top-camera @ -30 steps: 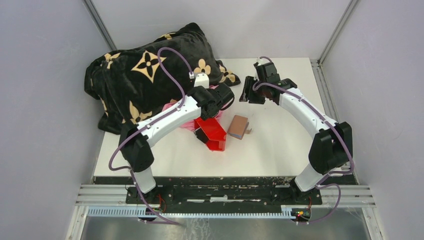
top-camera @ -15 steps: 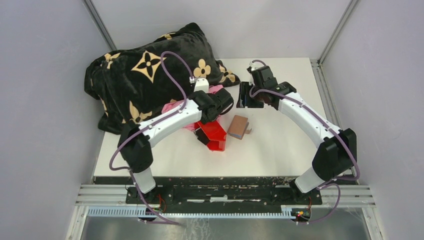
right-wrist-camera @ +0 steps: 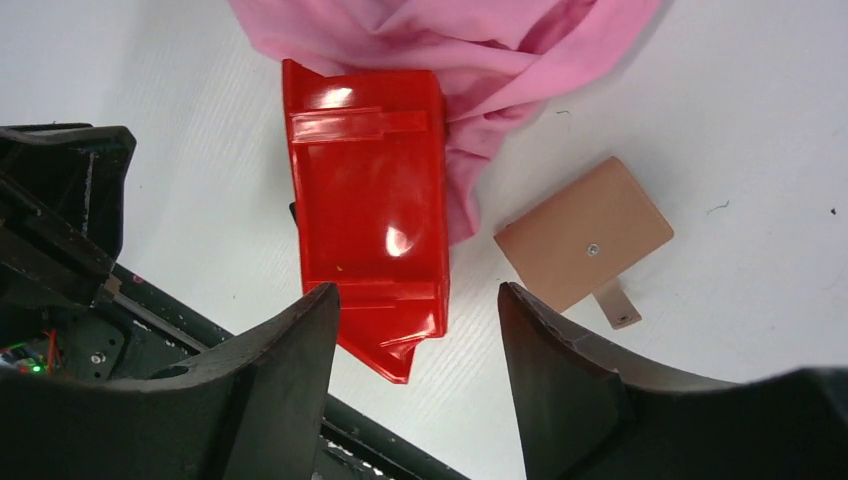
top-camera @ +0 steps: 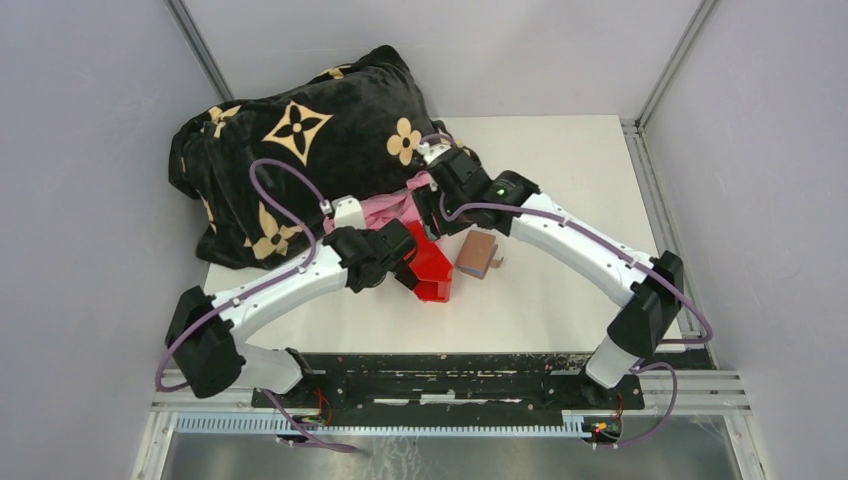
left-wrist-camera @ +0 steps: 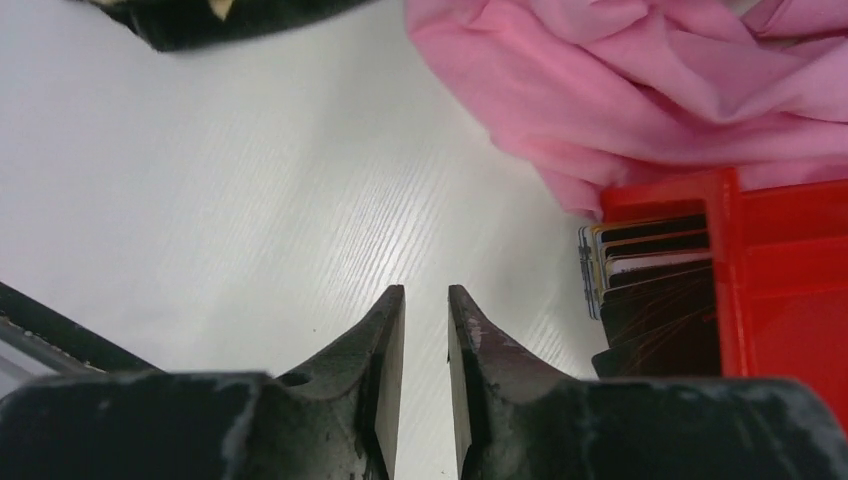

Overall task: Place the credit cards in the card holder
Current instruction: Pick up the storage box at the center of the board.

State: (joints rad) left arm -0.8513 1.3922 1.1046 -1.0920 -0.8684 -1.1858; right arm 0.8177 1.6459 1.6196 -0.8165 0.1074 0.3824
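The left arm [top-camera: 270, 292] stretches low across the table [top-camera: 560, 300], and the left gripper [left-wrist-camera: 427, 325] sits just beside the red bin [right-wrist-camera: 370, 210], its jaws parted by a narrow gap with nothing between them. The right arm [top-camera: 585, 240] bends over the bin; the right gripper [right-wrist-camera: 418, 305] hangs above it, jaws spread wide and empty.

The credit cards [left-wrist-camera: 650, 275] stand on edge as a stack in the bin's open end, mostly dark with a few pale ones. The card holder [right-wrist-camera: 583, 235], tan-brown and closed with its snap tab sticking out, lies flat near the bin, not touching it.

Only the left wrist view shows the cards clearly. The overhead and right wrist views show the holder. A pink cloth [right-wrist-camera: 450, 40] lies bunched against the bin's far end.
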